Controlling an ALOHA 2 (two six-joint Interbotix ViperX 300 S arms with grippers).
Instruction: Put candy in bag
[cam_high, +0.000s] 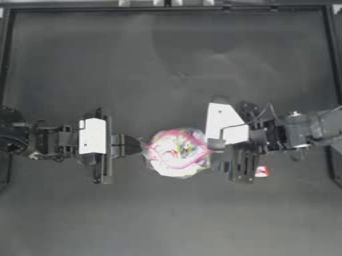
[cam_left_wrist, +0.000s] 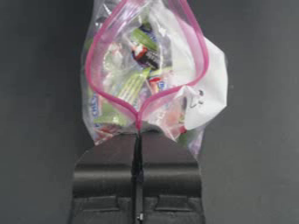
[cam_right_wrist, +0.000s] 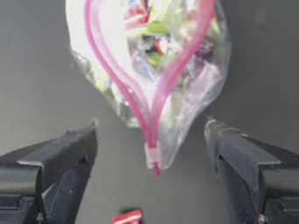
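Observation:
The clear bag with its pink seal strip sits mid-table, its mouth spread open and multicoloured sweets inside. My left gripper is shut on the bag's left corner; the left wrist view shows its jaws pinched on the seal's end. My right gripper is at the bag's right end and open. In the right wrist view the other seal corner hangs between the spread fingers without touching them. The small red and white candy lies on the table under the right arm, also seen as the candy below the jaws.
The dark table has a raised frame along its far and side edges. Both arms stretch in along the same line as the bag, left arm and right arm.

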